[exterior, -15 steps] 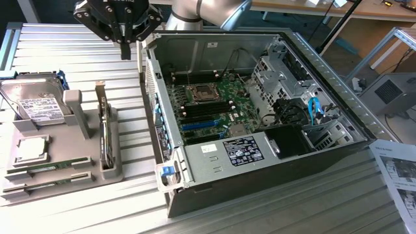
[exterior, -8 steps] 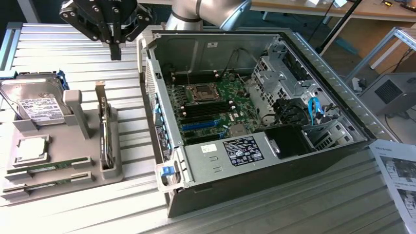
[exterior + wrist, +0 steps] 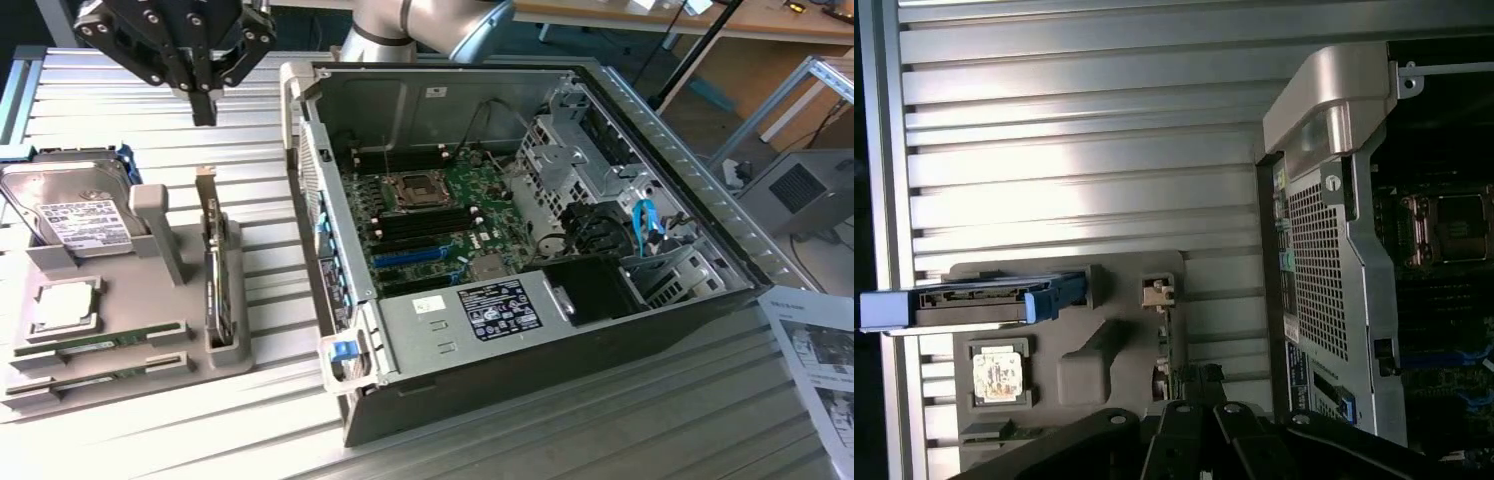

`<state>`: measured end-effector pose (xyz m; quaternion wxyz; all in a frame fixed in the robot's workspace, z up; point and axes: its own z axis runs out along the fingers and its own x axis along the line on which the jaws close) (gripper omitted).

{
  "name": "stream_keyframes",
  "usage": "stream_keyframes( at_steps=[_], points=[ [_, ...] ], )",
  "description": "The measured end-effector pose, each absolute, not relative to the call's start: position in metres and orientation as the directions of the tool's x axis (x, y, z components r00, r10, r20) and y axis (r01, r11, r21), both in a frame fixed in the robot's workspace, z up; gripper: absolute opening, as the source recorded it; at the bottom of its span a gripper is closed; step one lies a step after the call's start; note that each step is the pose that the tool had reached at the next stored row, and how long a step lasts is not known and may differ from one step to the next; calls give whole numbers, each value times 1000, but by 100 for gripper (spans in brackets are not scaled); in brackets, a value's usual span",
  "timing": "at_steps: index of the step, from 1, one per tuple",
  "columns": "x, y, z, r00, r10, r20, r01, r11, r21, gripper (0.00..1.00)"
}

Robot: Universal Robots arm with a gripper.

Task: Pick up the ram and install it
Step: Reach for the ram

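Gripper (image 3: 203, 110) hovering over table beside tray (image 3: 187, 365), jaws pinched together, gripping nothing; ram (image 3: 104, 344) sitting in tray slot, presented for pinching, well apart from case (image 3: 534, 400)

My gripper (image 3: 203, 105) is matt black, the ribbed table (image 3: 267, 420) bare shiny metal, the tray (image 3: 200, 372) matt grey plastic, the case (image 3: 400, 95) dull sheet metal.

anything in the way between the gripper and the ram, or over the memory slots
Nothing visible covers the ram from above. The gripper hangs apart from it, with nothing between them. The memory slots in the open case look bare.
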<state>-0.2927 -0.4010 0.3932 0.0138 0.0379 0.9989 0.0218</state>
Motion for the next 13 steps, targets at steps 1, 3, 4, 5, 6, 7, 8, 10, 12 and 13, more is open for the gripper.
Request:
stream_keyframes(
  at_steps=[1, 3, 4, 5, 6, 7, 8, 10, 12, 13],
  points=[
    [-295, -401, 393, -997, 76, -26, 75, 996, 45, 11],
    [-302, -401, 393, -997, 76, -26, 75, 996, 45, 11],
    [-305, -401, 393, -997, 76, -26, 75, 996, 45, 11],
    [-308, -401, 393, -997, 76, -26, 75, 996, 45, 11],
    [-311, -402, 393, -997, 76, -26, 75, 996, 45, 11],
    [-314, -402, 393, -997, 76, -26, 75, 996, 45, 11],
    [-317, -402, 393, -997, 76, -26, 75, 996, 45, 11],
    [-324, -402, 393, -997, 76, -26, 75, 996, 45, 11],
    [-330, -402, 393, -997, 76, -26, 75, 996, 45, 11],
    [-332, -403, 393, -997, 76, -26, 75, 996, 45, 11]
  ],
)
